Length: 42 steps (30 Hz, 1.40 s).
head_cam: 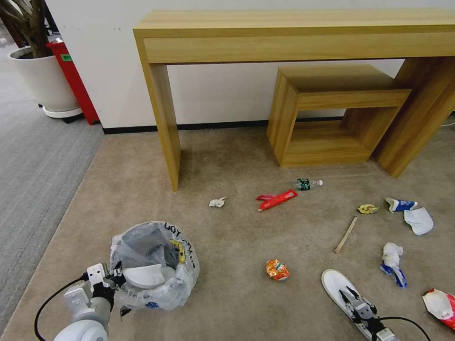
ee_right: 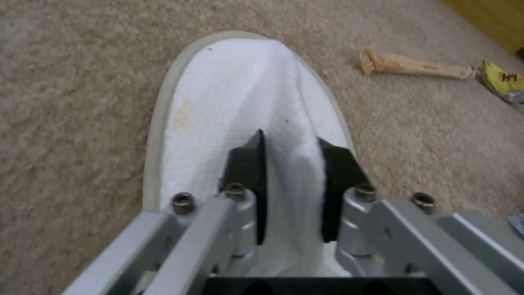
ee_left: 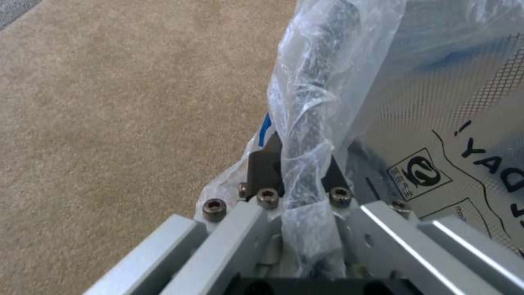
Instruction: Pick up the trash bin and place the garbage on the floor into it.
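Fingers [ee_right: 248,172] of the right gripper [ee_right: 292,172] pinch the white slipper [ee_right: 218,102].

Even, bright light; blurred wrist views

At upper left you see a white planter [head_cam: 40,78] beside a red box [head_cam: 73,80]; a wooden console [head_cam: 294,33] spans the top.

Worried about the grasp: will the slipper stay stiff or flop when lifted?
Likely floppy: the slipper's soft white upper bunches into a ridge between the right gripper's fingers. Probably light, being thin towelling. The sole may sag, since just the upper is pinched.
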Tool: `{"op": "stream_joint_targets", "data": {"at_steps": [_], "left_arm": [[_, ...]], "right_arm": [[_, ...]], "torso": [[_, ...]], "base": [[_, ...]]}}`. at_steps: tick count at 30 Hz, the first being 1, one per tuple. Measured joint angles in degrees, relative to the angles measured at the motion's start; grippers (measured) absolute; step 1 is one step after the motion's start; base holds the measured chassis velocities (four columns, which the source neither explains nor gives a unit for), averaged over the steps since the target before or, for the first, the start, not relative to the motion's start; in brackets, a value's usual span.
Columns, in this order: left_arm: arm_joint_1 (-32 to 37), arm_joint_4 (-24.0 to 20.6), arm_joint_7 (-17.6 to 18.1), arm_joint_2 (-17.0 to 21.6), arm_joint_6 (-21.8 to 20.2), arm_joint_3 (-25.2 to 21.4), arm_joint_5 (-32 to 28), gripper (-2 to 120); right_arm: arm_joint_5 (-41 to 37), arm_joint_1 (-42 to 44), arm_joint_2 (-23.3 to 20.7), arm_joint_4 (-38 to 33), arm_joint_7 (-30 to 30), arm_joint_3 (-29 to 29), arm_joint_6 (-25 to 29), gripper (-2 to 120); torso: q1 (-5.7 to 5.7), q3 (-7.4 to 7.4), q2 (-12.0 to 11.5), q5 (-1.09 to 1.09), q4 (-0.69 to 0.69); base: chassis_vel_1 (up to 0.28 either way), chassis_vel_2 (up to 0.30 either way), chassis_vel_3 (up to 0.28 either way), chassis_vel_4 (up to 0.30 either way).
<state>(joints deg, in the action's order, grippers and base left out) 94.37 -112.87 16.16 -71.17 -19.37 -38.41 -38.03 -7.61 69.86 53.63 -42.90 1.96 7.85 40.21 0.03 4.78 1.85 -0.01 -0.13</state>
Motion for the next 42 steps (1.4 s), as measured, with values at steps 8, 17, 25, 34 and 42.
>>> {"op": "stream_joint_targets", "data": {"at_steps": [8,17,25,34,42], "left_arm": [[0.06,0.15,-0.09,0.11,0.01,-0.39,-0.16,0],[0.52,-0.39,0.14,0.05,0.01,-0.44,0.06,0],[1.37,-1.9,0.35,-0.08,-0.34,-0.22,0.35,0],[2.85,-5.77,0.53,0.0,-1.12,-0.22,0.54,0],[2.35,-8.0,1.43,1.41,-2.61,0.69,-0.4,0]], "right_arm": [[-3.12,0.23,0.08,-1.01,-2.86,0.19,1.89,3],[-17.69,4.69,-1.62,-18.12,-13.01,4.3,5.83,1],[-23.3,7.35,-6.54,-42.71,-14.81,6.33,5.71,0],[-26.79,-2.16,-18.01,-68.82,-11.83,-4.33,0.45,0],[-31.54,-7.57,-25.15,-76.66,-11.19,-12.55,-2.8,0]], "torso": [[0.0,0.0,0.0,0.0,-0.01],[0.0,0.0,0.0,-0.01,-0.02],[0.01,0.0,0.0,-0.03,0.0],[0.01,0.0,0.0,-0.01,0.01],[0.0,-0.01,0.0,-0.02,-0.03]], "base": [[0.0,0.0,0.0,0.0],[0.0,0.0,0.0,0.0],[0.0,0.0,0.0,0.0],[0.0,0.0,0.0,0.0],[0.0,0.0,0.0,0.0]]}}
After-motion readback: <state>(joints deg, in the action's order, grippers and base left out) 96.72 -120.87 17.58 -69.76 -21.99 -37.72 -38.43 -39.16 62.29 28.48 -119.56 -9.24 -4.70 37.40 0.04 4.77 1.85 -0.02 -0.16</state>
